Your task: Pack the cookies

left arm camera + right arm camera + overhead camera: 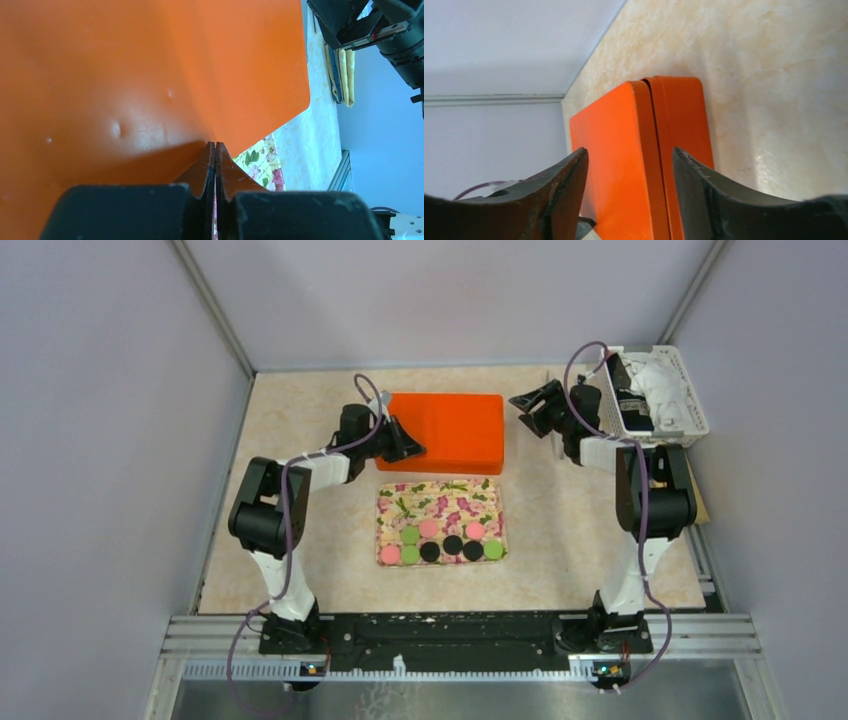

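Overhead, the cookies [441,540] lie in two rows on the near part of the floral tray [440,495], and none that I can see is in the orange box [447,430] behind it, so I judge the packing not yet started. The left gripper [408,445] sits at the box's left near corner, and the right gripper [522,402] hangs off its right end, apart from it. My left wrist view adds what the top hides: those fingers [206,165] are pressed together, pinching nothing, their tips against the orange surface, with a strip of tray beyond. My right wrist view shows its fingers [574,175] spread, and only here do I see the seam between lid and base, apparently closed. Opening it likely comes first.
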`<action>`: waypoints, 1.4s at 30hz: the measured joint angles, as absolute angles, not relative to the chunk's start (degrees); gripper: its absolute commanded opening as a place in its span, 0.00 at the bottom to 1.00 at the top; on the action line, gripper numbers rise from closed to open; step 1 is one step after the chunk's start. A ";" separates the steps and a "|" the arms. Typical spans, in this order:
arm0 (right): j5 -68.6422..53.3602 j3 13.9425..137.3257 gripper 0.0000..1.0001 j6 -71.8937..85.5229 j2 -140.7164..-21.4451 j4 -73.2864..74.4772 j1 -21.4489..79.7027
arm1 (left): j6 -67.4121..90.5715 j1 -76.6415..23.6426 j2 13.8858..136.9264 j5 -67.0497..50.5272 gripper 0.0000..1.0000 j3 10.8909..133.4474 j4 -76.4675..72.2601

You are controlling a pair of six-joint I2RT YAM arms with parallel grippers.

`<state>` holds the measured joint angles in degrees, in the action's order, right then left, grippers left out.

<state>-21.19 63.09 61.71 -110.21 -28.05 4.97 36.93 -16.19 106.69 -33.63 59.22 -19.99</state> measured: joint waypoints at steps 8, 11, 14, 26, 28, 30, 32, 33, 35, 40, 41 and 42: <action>-17.63 63.09 0.33 54.81 -108.05 -19.27 4.97 | 38.87 -16.12 99.37 -28.93 0.00 60.42 -11.14; -16.14 63.26 0.12 52.01 -107.28 -15.62 4.97 | 39.20 -15.49 92.53 -23.20 0.00 61.91 -6.17; -14.39 65.08 0.00 48.93 -107.13 -10.61 4.99 | 39.57 -14.39 87.59 -14.87 0.00 63.37 -1.63; -5.63 80.95 0.00 35.05 -108.18 11.16 9.19 | 40.29 -9.98 97.97 8.05 0.00 66.17 12.25; -5.23 83.40 0.00 33.58 -109.67 13.61 10.07 | 39.70 -10.02 101.45 8.27 0.00 68.05 12.14; -4.82 84.79 0.00 32.47 -111.37 15.64 10.63 | 38.83 -10.02 104.31 7.97 0.00 69.65 11.20; -4.19 85.25 0.00 31.73 -113.14 17.50 11.05 | 37.98 -10.02 106.83 6.87 0.00 71.16 9.85; -3.88 85.25 0.00 31.46 -113.82 18.39 11.11 | 37.50 -10.02 108.16 6.13 0.00 72.14 9.21; -2.96 85.27 0.00 30.96 -115.09 20.60 11.11 | 36.75 -10.07 110.45 4.47 0.00 74.30 8.05; -2.04 87.99 0.00 29.56 -118.96 24.21 11.11 | 35.75 -10.17 113.38 0.78 0.00 77.28 5.67; -2.22 88.55 0.00 29.34 -119.70 24.49 11.11 | 35.77 -10.17 113.38 0.25 0.00 77.28 5.61; -2.48 88.73 0.00 29.06 -120.11 24.60 11.16 | 35.77 -10.20 113.38 -0.25 0.00 77.21 5.54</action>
